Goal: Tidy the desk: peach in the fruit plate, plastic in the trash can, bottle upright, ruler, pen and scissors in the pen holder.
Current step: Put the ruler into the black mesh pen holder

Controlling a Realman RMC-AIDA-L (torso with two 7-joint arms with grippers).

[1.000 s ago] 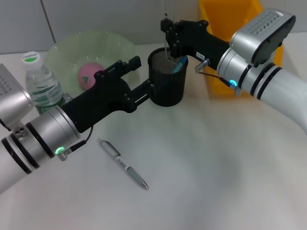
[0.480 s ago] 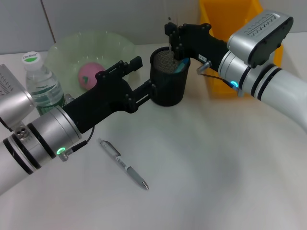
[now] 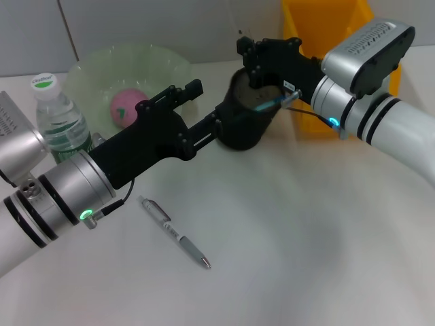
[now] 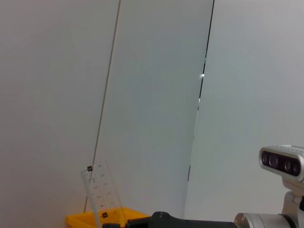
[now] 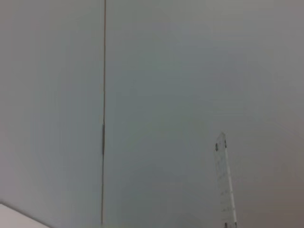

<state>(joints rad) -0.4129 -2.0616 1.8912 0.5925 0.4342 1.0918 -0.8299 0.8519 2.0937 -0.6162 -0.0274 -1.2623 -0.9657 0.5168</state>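
The black mesh pen holder (image 3: 248, 125) stands tilted at the desk's (image 3: 306, 231) middle back, with the blue scissors (image 3: 266, 106) inside. My right gripper (image 3: 253, 56) is right above its rim, shut on the clear ruler (image 3: 235, 19), which stands upright; the ruler also shows in the right wrist view (image 5: 225, 185) and the left wrist view (image 4: 101, 194). My left gripper (image 3: 202, 109) is open, its lower finger in the air, higher than the holder. The pen (image 3: 174, 233) lies on the desk in front. The peach (image 3: 125, 106) lies in the fruit plate (image 3: 160, 62). The bottle (image 3: 58, 115) stands upright at far left.
The yellow trash can (image 3: 326, 27) stands at the back right behind my right arm; its rim shows in the left wrist view (image 4: 90, 220). The front right of the desk is bare white surface.
My right gripper has moved down and a little right with the ruler. The pen holder has tipped and shifted to the right. My left arm has barely moved.
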